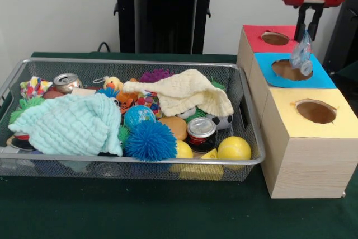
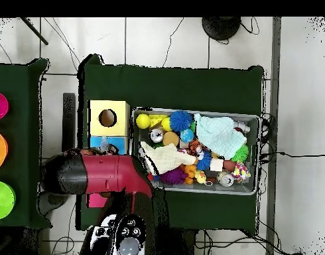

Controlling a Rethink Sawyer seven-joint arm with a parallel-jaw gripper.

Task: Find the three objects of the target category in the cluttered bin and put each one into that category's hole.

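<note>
Because your gripper (image 1: 308, 31) is clamped on a crumpled clear plastic piece (image 1: 301, 55) dangling over the blue box's hole (image 1: 291, 70), watch that it doesn't snag the hole's far-right rim and land on top.

Metal mesh bin (image 1: 253, 117) — knit cloths (image 1: 71, 122)

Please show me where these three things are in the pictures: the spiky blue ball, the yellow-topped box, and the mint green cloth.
spiky blue ball (image 1: 150, 140): front view, centre of its spikes.
yellow-topped box (image 1: 291, 117): front view, bare yellow top, left of the hole.
mint green cloth (image 1: 72, 124): front view, middle of the folded fabric.
</note>
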